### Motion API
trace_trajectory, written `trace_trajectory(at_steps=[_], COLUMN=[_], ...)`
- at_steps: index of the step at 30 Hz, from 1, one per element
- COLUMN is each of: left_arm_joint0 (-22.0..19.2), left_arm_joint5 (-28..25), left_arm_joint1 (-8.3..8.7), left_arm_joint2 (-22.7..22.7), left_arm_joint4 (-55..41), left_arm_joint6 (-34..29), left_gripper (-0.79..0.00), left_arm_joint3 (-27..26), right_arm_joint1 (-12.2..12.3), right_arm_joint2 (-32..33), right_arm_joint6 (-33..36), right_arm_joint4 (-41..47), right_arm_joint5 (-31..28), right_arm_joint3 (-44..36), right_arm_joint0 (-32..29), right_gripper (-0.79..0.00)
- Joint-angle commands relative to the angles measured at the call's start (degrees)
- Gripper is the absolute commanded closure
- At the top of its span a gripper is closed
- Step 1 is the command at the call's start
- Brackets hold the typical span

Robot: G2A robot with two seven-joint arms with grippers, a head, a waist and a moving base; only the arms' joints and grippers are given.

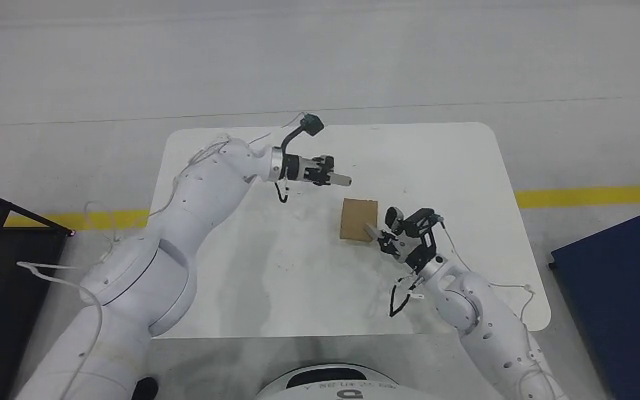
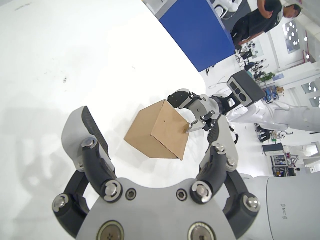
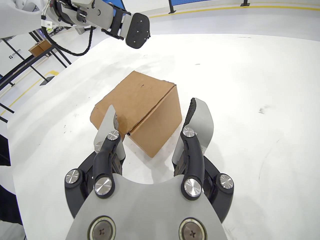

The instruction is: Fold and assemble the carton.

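Left gripper: jaws spread wide, holding nothing. We log it above the table, near the carton's far left corner but apart from it. We judge it is kept clear so the other arm can work the closure, yet close enough to brace the box if needed.

Carton: brown, closed up into a box, standing flat on the table right of centre, between the two grippers. It is near cubic, so we record no clear long axis. One top edge shows a thin open seam that runs toward the right gripper and ends in a slightly lifted lip at that corner.

Right gripper: jaws open, clamping nothing. One finger rests on the carton's top face near the seam, and the other stands just beside the side wall. We take this as pressing a flap home.
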Motion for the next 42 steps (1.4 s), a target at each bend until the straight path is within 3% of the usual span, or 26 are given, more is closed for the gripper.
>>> trace_trajectory(at_steps=[1,10,23,32,37,42], left_arm_joint0=[-0.75,-3.03,-3.01,-3.51,-3.80,-3.90], left_arm_joint5=[0.22,2.21,4.57,4.64,4.27,3.82], left_arm_joint1=[-0.50,-3.98,-8.37,-10.25,-10.94,-11.47], left_arm_joint2=[1.20,5.64,9.46,10.04,9.82,9.58], left_arm_joint4=[2.41,16.26,27.17,30.62,31.24,31.74], left_arm_joint6=[-0.21,5.28,9.27,11.27,11.78,11.99], left_gripper=[-0.785,-0.785,-0.785,-0.785,-0.785,-0.785], left_arm_joint3=[-0.01,0.33,2.35,4.80,5.92,6.80], right_arm_joint1=[0.04,0.19,0.47,0.86,1.15,1.12], right_arm_joint2=[0.00,0.53,1.93,3.37,3.32,2.74], right_arm_joint6=[0.18,0.22,-0.60,-1.77,-0.71,-0.55], right_arm_joint4=[-0.42,-1.62,-1.92,-0.77,-3.55,-6.14], right_arm_joint5=[-0.58,-1.62,-3.29,-7.94,-10.27,-8.79], right_arm_joint3=[0.08,-0.51,-1.92,-2.69,-2.48,-1.74], right_arm_joint0=[0.01,-0.39,-1.97,-3.34,-3.44,-2.89], right_gripper=[-0.511,-0.489,-0.542,-0.542,-0.603,-0.557])
